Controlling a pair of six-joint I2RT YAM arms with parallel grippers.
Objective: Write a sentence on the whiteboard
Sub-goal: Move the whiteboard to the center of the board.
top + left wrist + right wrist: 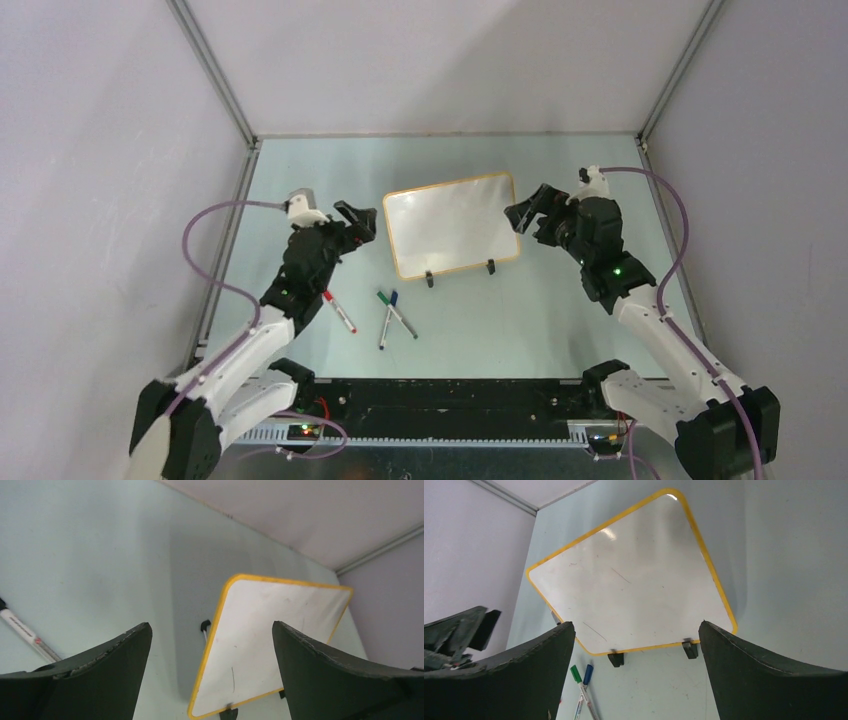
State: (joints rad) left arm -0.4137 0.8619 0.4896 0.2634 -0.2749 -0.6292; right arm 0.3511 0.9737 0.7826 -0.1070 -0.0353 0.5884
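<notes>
The whiteboard (452, 225) leans on two black clip feet at mid-table, with a yellow-orange frame and a glossy white face. No sentence shows on it, only a few faint thin strokes. My left gripper (358, 222) hovers open just off the board's left edge, holding nothing. In the left wrist view the whiteboard (270, 640) fills only the right part of the space between the spread fingers of that gripper (211, 625). My right gripper (528, 208) is open and empty at the board's right edge. The right wrist view looks down on the whiteboard (634, 590) past that gripper (636, 623).
A red-capped marker (339, 311) lies under my left arm. A green-capped marker (400, 318) and a blue-capped marker (386, 325) lie crossed in front of the board; their caps also show in the right wrist view as green (575, 674) and blue (587, 674). Grey walls enclose the table.
</notes>
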